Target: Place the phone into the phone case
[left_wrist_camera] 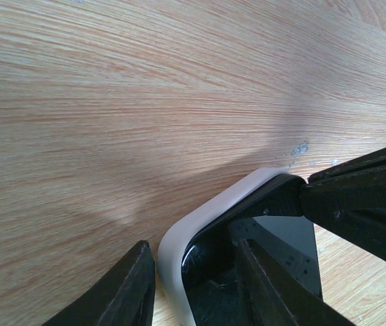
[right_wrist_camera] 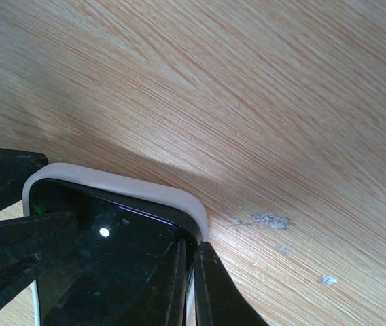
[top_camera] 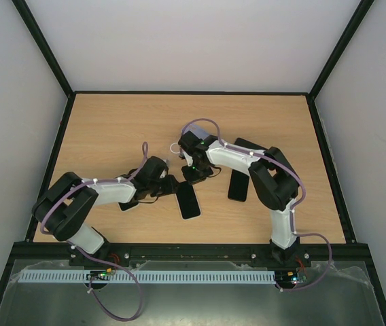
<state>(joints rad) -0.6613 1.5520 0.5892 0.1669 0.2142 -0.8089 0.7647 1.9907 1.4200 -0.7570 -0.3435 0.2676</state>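
I can read no writing, brand, number or sign anywhere in my three views. The white phone case [right_wrist_camera: 111, 180] and the dark glass of the phone [right_wrist_camera: 132, 261], at the lower left of my right wrist view, show me no print, only a small white glint.
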